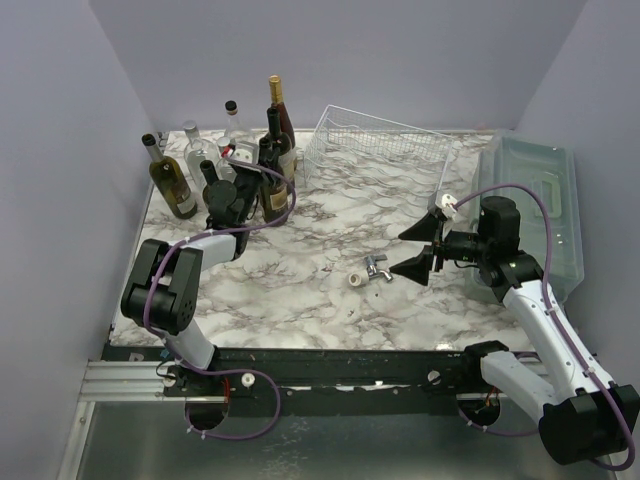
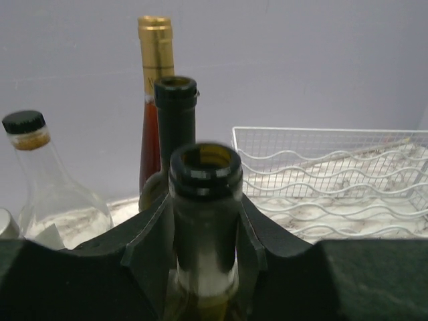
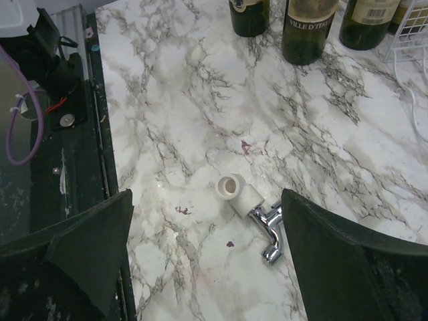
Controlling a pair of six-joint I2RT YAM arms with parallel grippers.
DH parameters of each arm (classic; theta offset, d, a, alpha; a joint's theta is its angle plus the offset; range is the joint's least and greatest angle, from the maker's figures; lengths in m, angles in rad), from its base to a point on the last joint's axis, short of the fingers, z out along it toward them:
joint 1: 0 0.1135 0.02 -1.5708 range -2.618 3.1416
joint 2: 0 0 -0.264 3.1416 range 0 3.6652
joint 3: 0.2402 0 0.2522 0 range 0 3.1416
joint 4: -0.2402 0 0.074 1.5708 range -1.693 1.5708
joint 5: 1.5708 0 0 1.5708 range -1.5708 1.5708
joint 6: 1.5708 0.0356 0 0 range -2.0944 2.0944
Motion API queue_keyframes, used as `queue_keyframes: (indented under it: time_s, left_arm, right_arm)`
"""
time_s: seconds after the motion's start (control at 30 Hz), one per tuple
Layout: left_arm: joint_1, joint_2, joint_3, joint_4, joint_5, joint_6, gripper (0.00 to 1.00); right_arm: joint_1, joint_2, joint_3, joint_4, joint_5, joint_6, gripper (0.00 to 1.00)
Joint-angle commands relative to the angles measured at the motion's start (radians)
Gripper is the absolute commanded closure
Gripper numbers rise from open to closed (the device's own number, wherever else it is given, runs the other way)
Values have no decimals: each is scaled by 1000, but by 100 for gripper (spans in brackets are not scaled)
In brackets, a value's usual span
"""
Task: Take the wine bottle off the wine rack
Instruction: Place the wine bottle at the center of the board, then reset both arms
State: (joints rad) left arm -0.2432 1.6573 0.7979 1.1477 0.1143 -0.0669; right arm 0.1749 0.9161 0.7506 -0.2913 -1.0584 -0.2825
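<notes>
Table: a white marble-patterned tabletop with grey veins [image 1: 330, 300] runs under both my arms.
Bin: a translucent grey-green plastic lidded bin [image 1: 545, 200] lies along the right edge, just behind my right arm.
Rack: the white wire-grid wine rack with wavy cradles [image 1: 322, 140] sits at the back centre. From my left wrist I see its wires to the right of my fingers.
Bottle group: a cluster of upright bottles stands at the back left, just left of the rack. It includes a tall amber bottle with a gold foil top [image 2: 155, 67], a dark glass bottle with an open mouth [image 2: 175, 120] and a clear glass bottle with a black cap [image 2: 47, 194]. An olive-green labelled bottle [image 1: 172, 185] stands at the far left.
Task bottle: the green glass wine bottle with an open mouth [image 2: 204, 175] stands upright on the marble, off the rack and just to its left. It is in front of the dark bottle.
Left jaws: my left gripper [image 2: 204, 241] is narrow, with its dark fingers [image 2: 150, 234] pressed to either side of the green bottle's neck, just below the lip.
Right jaws: my right gripper [image 3: 206, 200] is spread wide and holds nothing. It hangs above the marble at right centre.
Tap: a small white plastic and chrome tap fitting [image 3: 251, 207] lies on its side on the table, below and between my right fingers.
</notes>
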Motion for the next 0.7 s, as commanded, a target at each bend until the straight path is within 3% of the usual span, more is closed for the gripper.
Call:
queue_keyframes:
  time_s: [0.0,0.47,0.67]
  left_arm:
    - [5,-20,-6,119,-19,-10,57]
    - [5,-114,-59,110,-40,-12,29]
    - [3,-225,-74,-9,-29,-32,19]
  right_arm:
    - [-6,0,-2,-28,11,-18,5]
    - [-5,3,0,-32,12,-25,5]
    - [-5,0,0,-35,14,-30,5]
